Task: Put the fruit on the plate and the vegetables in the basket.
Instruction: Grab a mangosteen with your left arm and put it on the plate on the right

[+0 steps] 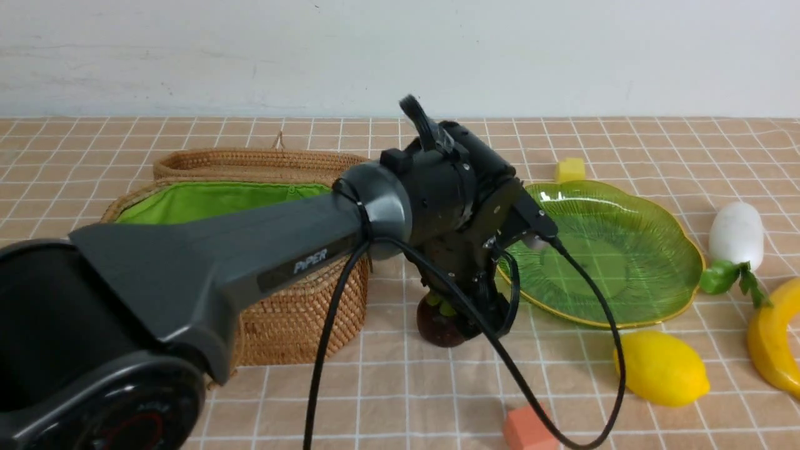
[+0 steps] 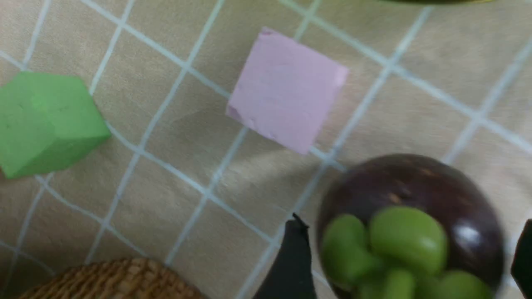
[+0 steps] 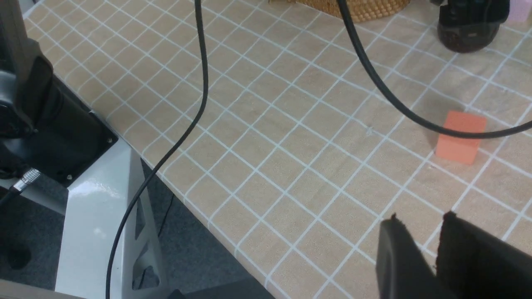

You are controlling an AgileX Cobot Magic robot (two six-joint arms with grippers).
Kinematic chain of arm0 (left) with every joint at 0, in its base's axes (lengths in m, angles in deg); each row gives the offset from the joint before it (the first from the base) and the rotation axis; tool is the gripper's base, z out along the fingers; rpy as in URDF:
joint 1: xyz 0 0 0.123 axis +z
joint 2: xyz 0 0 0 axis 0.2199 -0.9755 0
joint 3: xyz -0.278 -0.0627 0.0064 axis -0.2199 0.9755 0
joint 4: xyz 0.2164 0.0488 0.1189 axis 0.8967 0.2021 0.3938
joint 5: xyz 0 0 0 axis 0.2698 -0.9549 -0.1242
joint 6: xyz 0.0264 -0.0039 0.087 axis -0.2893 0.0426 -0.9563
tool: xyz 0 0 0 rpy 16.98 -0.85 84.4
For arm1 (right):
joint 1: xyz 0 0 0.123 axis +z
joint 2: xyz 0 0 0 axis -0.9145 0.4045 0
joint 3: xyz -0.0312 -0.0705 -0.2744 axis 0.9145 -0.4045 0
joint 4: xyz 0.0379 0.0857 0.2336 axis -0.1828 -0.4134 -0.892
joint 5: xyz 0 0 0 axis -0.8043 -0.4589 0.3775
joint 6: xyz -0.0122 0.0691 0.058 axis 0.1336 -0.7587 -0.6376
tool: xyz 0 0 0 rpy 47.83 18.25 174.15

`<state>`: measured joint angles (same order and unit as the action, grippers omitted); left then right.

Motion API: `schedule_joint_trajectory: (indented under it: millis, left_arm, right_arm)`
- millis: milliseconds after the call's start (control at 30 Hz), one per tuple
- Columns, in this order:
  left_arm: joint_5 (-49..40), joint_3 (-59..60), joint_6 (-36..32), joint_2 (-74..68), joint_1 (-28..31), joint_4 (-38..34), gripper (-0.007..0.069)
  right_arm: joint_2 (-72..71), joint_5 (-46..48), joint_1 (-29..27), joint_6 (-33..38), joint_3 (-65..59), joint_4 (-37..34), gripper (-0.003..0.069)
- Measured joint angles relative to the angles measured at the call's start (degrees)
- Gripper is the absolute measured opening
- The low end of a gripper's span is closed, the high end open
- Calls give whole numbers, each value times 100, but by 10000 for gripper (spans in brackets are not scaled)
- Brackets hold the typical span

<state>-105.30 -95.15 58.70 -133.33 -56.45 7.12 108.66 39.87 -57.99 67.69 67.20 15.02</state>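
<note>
Our left arm (image 1: pixel 219 250) reaches beside the plate (image 1: pixel 612 262), fingers (image 2: pixel 291 265) spread wide around the mangosteen (image 2: pixel 415 195) on the tabletop (image 1: pixel 406 387) without gripping; we judge no fruit plated yet, with lemon (image 1: pixel 662 369), banana (image 1: pixel 772 350) and radish (image 1: pixel 737 234) lying beside it.

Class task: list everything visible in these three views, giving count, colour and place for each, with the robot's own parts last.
basket: one, tan wicker, green lining, left side
plate: one, translucent green, right of centre
mangosteen: one, dark purple, between basket and plate
lemon: one, yellow, before the plate
banana: one, yellow, far right
radish: one, white, right of plate
yellow cube: one, behind plate
orange cube: one, nearest the robot
green cube, pink cube: one each, near mangosteen
left arm: one, black, reaching forward
left gripper: one, black, jaws open astride mangosteen
right gripper: one, black, jaws part open, holding nothing
</note>
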Motion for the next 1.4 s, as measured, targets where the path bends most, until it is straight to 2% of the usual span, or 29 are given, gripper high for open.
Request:
schedule_joint_trajectory:
  millis: [200,333,400,433,500,567,633,800,933,1000,1100,1167,1333,1400]
  left_arm:
    - [37,-26,19,-279,11,127,581]
    - [-108,-119,143,-285,11,120,577]
    - [-337,-254,243,-249,-1,59,577]
    - [-354,-272,248,-242,-2,59,577]
    - [-395,-600,274,-62,-27,-233,577]
    - [-236,-900,274,67,-46,-621,577]
    - [242,-1243,191,147,-70,-1101,577]
    - [1769,-1575,-254,-171,-95,-2103,577]
    - [2607,-1574,-401,-823,-95,-2210,580]
    - [2784,-1549,-413,-1065,-95,-2217,608]
    - [2835,-1538,-413,-1236,-95,-2227,663]
    - [2807,-1538,-413,-1221,-95,-2238,671]
    - [2231,-1538,-413,-840,-95,-2259,659]
    - [1640,-1538,-413,-397,-95,-2270,631]
  right_arm:
    - [0,28,0,0,0,0,174]
    - [0,22,0,-73,62,261,175]
    - [0,-87,0,-558,199,919,175]
    - [0,-105,0,-558,213,992,175]
    - [0,-342,0,-1467,337,1925,176]
    - [0,-477,0,-2085,359,2529,179]
    - [0,-549,0,-2552,359,2826,180]
    - [0,-563,0,-2759,359,2666,183]
    - [0,-557,0,-2785,359,2413,183]
    - [0,-541,0,-2787,359,2403,187]
    - [0,-593,0,-2787,359,2426,195]
    - [0,-685,0,-2787,359,2541,203]
    - [69,-715,0,-2879,376,2722,246]
    - [219,-654,0,-2919,443,2810,272]
